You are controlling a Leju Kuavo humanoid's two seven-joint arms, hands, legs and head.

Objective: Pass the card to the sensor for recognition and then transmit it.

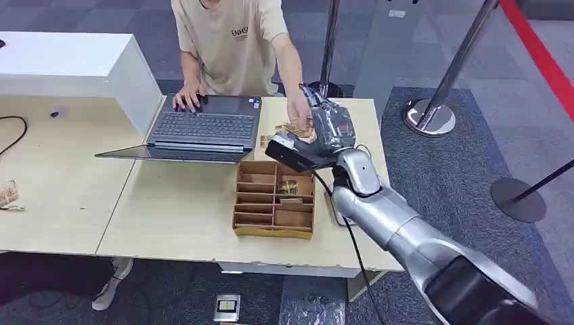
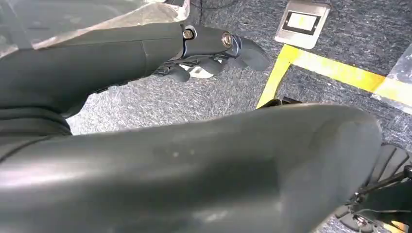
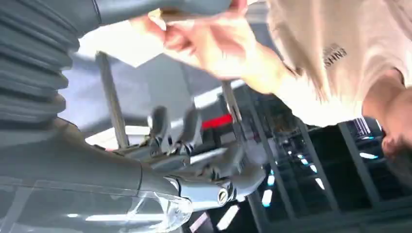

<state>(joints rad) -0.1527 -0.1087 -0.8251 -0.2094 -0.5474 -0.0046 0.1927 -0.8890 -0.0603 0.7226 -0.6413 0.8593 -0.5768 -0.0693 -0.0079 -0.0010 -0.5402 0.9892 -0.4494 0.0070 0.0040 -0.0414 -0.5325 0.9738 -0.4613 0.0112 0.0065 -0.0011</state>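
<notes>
My right hand (image 1: 329,127) is raised over the far right of the table (image 1: 169,223), fingers pointing up. A person's hand (image 1: 298,112) reaches in and meets it. In the right wrist view a thin pale card (image 3: 163,17) lies against my grey thumb (image 3: 160,6), with the person's fingers (image 3: 204,39) closed on it. My other fingers (image 3: 170,128) stand spread, away from the card. Whether my hand still pinches the card is hidden. My left hand (image 2: 209,53) hangs over the carpet and holds nothing.
A wooden compartment box (image 1: 274,200) stands below my right hand, with brown cards (image 1: 284,130) beyond it. An open laptop (image 1: 203,125) lies to the left under the person's other hand. A small white device (image 1: 338,218) with a black cable sits under my forearm. Stanchion posts (image 1: 428,115) stand right.
</notes>
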